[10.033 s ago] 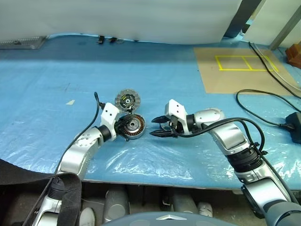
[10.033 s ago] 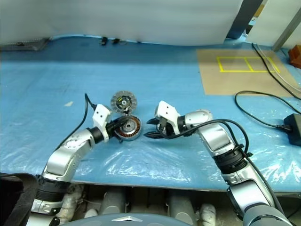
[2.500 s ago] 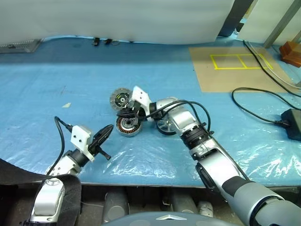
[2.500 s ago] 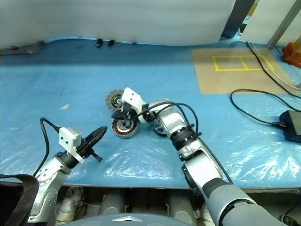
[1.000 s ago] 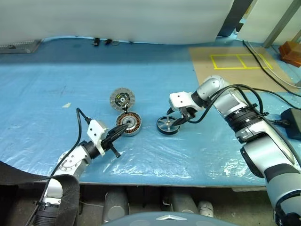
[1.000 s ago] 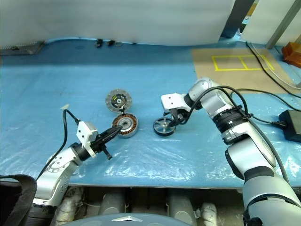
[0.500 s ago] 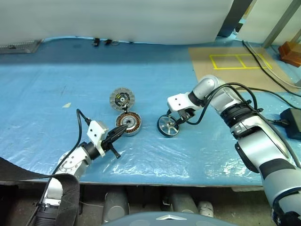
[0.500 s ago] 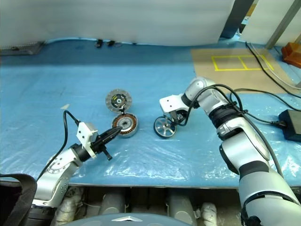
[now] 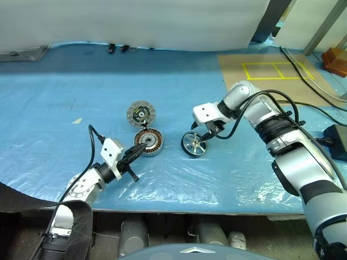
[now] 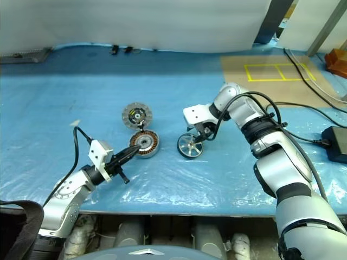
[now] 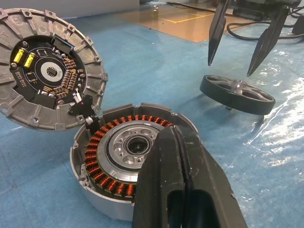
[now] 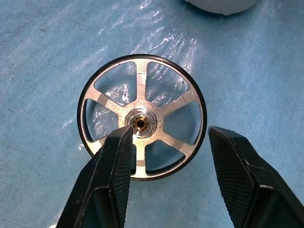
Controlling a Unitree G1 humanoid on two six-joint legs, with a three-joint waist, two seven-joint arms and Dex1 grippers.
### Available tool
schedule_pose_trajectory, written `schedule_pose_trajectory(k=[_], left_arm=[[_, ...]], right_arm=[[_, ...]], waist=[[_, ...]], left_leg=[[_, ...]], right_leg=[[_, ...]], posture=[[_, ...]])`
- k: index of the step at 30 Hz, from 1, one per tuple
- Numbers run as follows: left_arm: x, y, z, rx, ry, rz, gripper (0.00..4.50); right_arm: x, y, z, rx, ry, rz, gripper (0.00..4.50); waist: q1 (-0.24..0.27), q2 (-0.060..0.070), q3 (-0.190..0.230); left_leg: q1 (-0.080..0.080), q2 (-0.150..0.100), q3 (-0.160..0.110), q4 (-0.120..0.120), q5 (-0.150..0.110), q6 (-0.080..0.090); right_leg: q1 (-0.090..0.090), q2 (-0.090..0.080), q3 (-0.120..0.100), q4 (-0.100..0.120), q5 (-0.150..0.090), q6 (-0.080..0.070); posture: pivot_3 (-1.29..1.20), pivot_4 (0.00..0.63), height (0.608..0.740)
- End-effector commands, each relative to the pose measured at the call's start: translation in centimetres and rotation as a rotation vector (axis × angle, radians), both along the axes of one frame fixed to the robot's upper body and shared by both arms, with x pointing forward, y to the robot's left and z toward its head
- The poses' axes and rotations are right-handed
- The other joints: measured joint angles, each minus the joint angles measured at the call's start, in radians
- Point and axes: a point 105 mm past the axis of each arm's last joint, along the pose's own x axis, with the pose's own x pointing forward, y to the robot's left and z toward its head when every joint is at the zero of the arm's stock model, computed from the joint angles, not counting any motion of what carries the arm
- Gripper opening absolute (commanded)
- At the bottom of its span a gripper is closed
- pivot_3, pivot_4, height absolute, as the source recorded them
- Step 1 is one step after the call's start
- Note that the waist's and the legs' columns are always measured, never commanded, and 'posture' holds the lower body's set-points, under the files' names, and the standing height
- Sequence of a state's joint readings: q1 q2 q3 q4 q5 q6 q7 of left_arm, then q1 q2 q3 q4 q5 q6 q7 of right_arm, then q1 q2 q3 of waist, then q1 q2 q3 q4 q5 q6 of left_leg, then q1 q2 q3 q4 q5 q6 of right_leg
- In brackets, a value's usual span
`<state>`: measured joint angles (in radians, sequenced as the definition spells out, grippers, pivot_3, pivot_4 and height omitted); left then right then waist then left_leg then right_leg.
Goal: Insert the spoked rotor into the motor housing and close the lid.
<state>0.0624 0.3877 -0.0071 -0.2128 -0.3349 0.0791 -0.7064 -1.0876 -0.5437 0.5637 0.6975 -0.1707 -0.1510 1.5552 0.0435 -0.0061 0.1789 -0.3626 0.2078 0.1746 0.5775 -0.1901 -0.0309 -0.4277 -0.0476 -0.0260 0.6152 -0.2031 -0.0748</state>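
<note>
The motor housing [image 9: 148, 142], a silver cup with copper windings, sits mid-table on the blue sheet. Just behind it the lid [image 9: 141, 114] shows its yellow-black centre and meets the housing's far rim [image 11: 85, 116]. To the right lies the spoked rotor [image 9: 194, 144], slightly tilted. My right gripper [image 12: 171, 135] hangs open just above the rotor [image 12: 141, 123], one fingertip over the hub and the other past the rim, gripping nothing. My left gripper [image 9: 138, 151] is shut and empty, and its tip points at the housing's [image 11: 128, 152] near side.
A brown board with yellow tape [image 9: 271, 76] lies at the back right. A black cable and power adapter [image 9: 339, 143] lie at the far right. The table's front edge [image 9: 179, 208] runs close below both arms. Small dark items [image 9: 116, 49] sit at the far edge.
The rotor's spoked face shows more than a second ago; it has tipped slightly. The right forearm has shifted a little while its gripper stays over the rotor. The left arm is now still.
</note>
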Motion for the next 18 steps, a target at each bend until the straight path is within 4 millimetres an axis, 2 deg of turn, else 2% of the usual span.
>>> schedule_pose_trajectory(k=[1,13,16,18], left_arm=[[0.1,0.1,0.5,0.006,-0.023,0.006,0.00],[0.1,0.3,0.6,0.008,-0.022,0.011,0.00],[0.2,0.4,0.6,0.008,-0.022,0.013,0.00],[0.1,0.4,0.6,0.008,-0.023,0.015,0.00]], right_arm=[[-0.7,0.1,0.5,-0.019,0.026,0.044,2.62],[-1.9,-0.1,-1.5,-0.053,0.085,0.032,2.62],[-2.1,-0.3,-1.7,-0.059,0.094,0.031,1.99],[-2.3,-0.1,-1.4,-0.044,0.096,0.033,1.33]], waist=[[0.000,0.000,0.000],[0.000,0.000,0.000],[0.000,0.000,0.000],[0.000,0.000,0.000]], left_leg=[[0.000,0.000,0.000,0.000,0.000,0.000],[-0.004,0.000,0.000,0.000,0.000,0.000],[-0.004,0.000,0.000,0.000,0.000,0.000],[-0.004,0.000,0.000,0.000,0.000,0.000]], right_leg=[[0.000,0.000,0.000,0.000,0.000,0.000],[-0.004,0.000,0.000,0.000,0.000,0.000],[-0.004,0.000,0.000,0.001,0.000,0.000],[-0.004,0.000,0.000,0.001,0.000,0.000]], posture=[[0.00,0.150,0.740],[0.00,0.150,0.740],[0.00,0.150,0.740],[0.00,0.150,0.740]])
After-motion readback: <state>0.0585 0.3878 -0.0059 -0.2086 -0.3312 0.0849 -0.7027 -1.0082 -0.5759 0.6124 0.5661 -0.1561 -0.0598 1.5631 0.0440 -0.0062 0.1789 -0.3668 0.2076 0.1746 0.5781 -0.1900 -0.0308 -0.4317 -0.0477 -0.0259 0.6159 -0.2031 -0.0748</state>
